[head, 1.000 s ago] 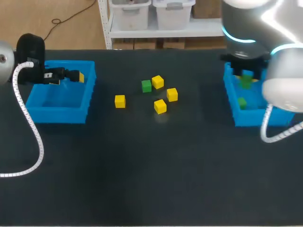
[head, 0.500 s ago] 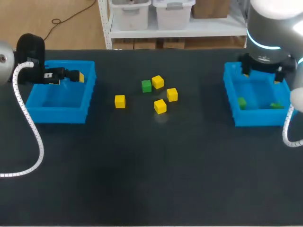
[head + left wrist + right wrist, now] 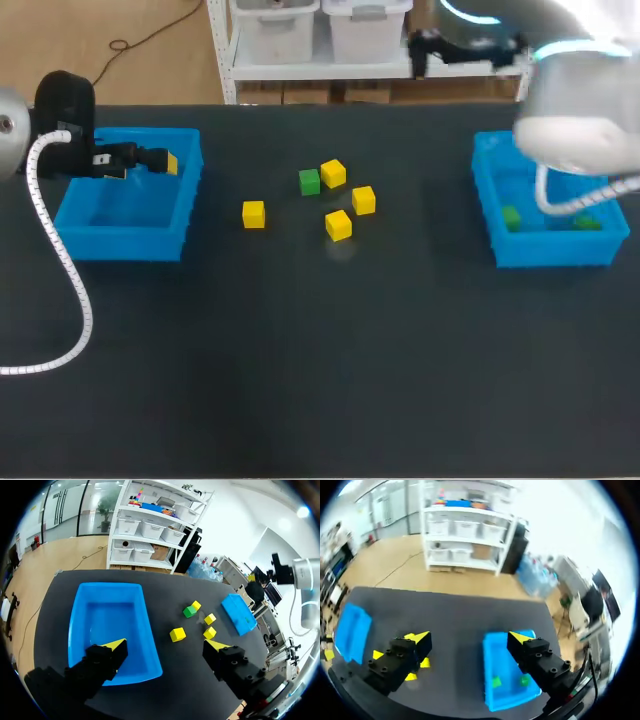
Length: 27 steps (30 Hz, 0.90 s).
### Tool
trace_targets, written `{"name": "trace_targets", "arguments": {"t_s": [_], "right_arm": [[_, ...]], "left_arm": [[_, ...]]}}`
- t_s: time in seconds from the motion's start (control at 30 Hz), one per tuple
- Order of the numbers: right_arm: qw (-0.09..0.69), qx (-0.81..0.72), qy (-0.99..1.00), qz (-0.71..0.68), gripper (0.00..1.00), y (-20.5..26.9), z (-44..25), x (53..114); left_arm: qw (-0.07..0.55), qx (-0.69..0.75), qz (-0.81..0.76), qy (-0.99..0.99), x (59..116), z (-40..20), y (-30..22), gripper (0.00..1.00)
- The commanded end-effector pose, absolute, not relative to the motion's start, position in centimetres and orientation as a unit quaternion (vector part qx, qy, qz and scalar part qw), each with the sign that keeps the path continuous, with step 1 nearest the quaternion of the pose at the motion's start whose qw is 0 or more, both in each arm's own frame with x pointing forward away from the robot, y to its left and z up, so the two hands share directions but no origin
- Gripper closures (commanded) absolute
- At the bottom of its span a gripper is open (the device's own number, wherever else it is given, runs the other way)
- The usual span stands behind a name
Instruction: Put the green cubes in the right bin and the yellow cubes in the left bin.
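Both hung open and empty, the left gripper (image 3: 166, 644) over the left bin (image 3: 110, 625) and the right gripper (image 3: 470, 639) high up, behind and to the left of the right bin (image 3: 492, 660), so I judged the next pick was the lone green cube (image 3: 189, 611), well ahead of the left jaws, close against a yellow cube (image 3: 196, 605).

The dark surface (image 3: 320, 360) carries two blue bins, the left bin (image 3: 122, 243) toward one side and the right bin (image 3: 556, 250) toward the other. Between them, well apart from both, lie loose cubes. One green cube (image 3: 309, 182) sits just beside the rear yellow cube (image 3: 333, 173). The middle yellow cube (image 3: 363, 200) and the front yellow cube (image 3: 338, 225) are near these (a loose cluster), and the lone yellow cube (image 3: 254, 214) lies nearer the left bin.
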State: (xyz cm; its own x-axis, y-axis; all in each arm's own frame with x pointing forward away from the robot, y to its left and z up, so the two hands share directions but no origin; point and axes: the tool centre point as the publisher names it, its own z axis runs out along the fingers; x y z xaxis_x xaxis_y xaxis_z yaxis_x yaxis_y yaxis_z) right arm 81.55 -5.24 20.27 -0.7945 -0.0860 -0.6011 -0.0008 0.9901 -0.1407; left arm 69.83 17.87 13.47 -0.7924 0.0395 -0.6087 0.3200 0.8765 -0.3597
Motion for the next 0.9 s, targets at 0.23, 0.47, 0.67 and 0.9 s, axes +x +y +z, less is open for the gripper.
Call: {"name": "trace_targets", "arguments": {"t_s": [0.23, 0.47, 0.67, 0.9], "right_arm": [[0.259, -0.484, 0.829, -0.105, 0.0, 6.8, 20.5, 85.8], [0.179, -0.698, 0.687, -0.099, 0.0, 10.2, 20.2, 81.9], [0.149, -0.801, 0.563, -0.138, 0.0, 11.2, 18.3, 78.3], [0.126, -0.852, 0.463, -0.21, 0.0, 11.0, 14.4, 76.5]], "left_arm": [[0.305, 0.097, -0.225, 0.92, 69.9, 13.5, 17.8, 0.0], [0.305, 0.097, -0.225, 0.92, 69.9, 13.5, 17.8, 0.0], [0.305, 0.097, -0.225, 0.92, 69.9, 13.5, 17.8, 0.0], [0.305, 0.097, -0.225, 0.92, 69.9, 13.5, 17.8, 0.0]]}}
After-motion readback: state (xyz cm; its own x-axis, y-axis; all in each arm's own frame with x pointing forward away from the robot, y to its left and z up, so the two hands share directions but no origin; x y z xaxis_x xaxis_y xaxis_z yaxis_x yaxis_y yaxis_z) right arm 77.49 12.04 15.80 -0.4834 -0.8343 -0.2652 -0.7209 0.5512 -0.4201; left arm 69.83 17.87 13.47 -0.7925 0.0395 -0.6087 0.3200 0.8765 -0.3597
